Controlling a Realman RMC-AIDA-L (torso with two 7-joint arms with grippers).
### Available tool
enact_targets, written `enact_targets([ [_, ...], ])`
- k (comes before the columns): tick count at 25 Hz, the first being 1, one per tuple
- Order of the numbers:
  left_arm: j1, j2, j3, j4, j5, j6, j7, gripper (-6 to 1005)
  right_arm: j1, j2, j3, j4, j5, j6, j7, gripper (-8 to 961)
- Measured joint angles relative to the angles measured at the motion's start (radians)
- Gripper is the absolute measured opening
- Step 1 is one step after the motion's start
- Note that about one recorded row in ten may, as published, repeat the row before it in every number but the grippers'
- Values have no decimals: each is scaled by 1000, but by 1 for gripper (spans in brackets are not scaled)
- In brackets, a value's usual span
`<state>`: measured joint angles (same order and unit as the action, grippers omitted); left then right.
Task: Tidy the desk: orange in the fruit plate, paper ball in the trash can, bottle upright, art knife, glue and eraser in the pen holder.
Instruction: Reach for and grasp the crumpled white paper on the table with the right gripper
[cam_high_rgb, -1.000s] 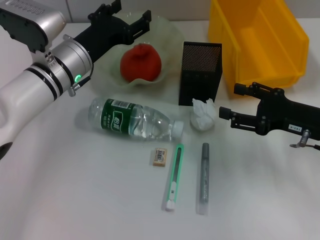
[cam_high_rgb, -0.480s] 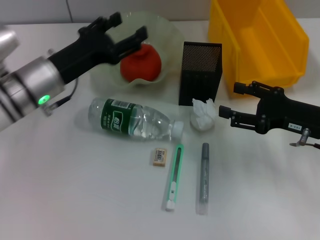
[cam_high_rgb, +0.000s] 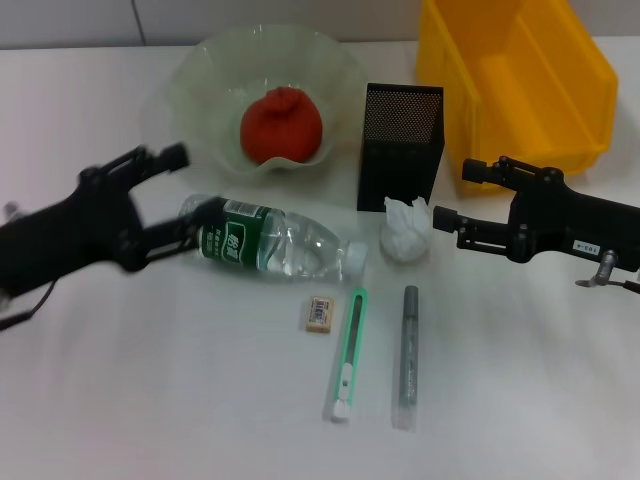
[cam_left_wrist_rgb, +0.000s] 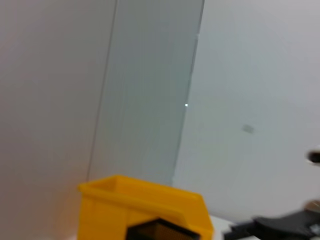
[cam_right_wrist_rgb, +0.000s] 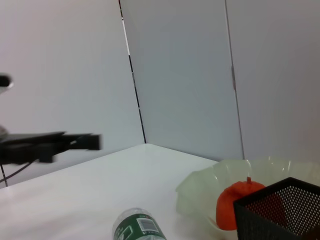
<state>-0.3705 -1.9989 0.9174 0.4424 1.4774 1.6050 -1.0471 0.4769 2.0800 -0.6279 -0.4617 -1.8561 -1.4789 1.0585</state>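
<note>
The orange (cam_high_rgb: 282, 125) lies in the pale-green fruit plate (cam_high_rgb: 200, 70). The bottle (cam_high_rgb: 275, 240) lies on its side, cap pointing right. My left gripper (cam_high_rgb: 190, 183) is open at the bottle's base end, holding nothing. The paper ball (cam_high_rgb: 405, 235) sits in front of the black mesh pen holder (cam_high_rgb: 400, 145). My right gripper (cam_high_rgb: 455, 195) is open just right of the paper ball, apart from it. The eraser (cam_high_rgb: 319, 312), the green-and-white art knife (cam_high_rgb: 346, 352) and the grey glue stick (cam_high_rgb: 409, 355) lie near the front. The yellow trash can (cam_high_rgb: 520, 70) stands at the back right.
The right wrist view shows the orange (cam_right_wrist_rgb: 245, 202), pen holder (cam_right_wrist_rgb: 280, 210), bottle (cam_right_wrist_rgb: 140, 227) and the left gripper (cam_right_wrist_rgb: 50, 145) farther off. The left wrist view shows the trash can (cam_left_wrist_rgb: 145, 205). White table lies bare at the front left and front right.
My left arm has drawn back from over the fruit plate, down and to the left, to the bottle's base end. The right gripper has edged slightly up.
</note>
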Motion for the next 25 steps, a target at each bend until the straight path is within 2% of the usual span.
enact_targets([
  [1, 30, 19, 0, -1, 13, 41, 4, 857, 2, 0, -1, 0, 0, -1, 2, 772],
  [2, 30, 19, 0, -1, 13, 41, 4, 857, 2, 0, -1, 0, 0, -1, 2, 772],
  [4, 79, 48, -2, 0, 60, 94, 9, 857, 5, 0, 0, 0, 0, -1, 3, 772],
  [5, 79, 48, -2, 0, 60, 94, 9, 857, 5, 0, 0, 0, 0, -1, 3, 772],
  [6, 99, 60, -5, -4, 78, 117, 9, 857, 8, 0, -1, 0, 0, -1, 5, 772],
  [11, 118, 65, -7, -5, 89, 129, 13, 856, 12, 0, -9, 0, 0, -2, 7, 771],
  [25, 112, 65, -8, -2, 106, 131, 15, 857, 14, 0, -2, 0, 0, -12, 9, 769],
])
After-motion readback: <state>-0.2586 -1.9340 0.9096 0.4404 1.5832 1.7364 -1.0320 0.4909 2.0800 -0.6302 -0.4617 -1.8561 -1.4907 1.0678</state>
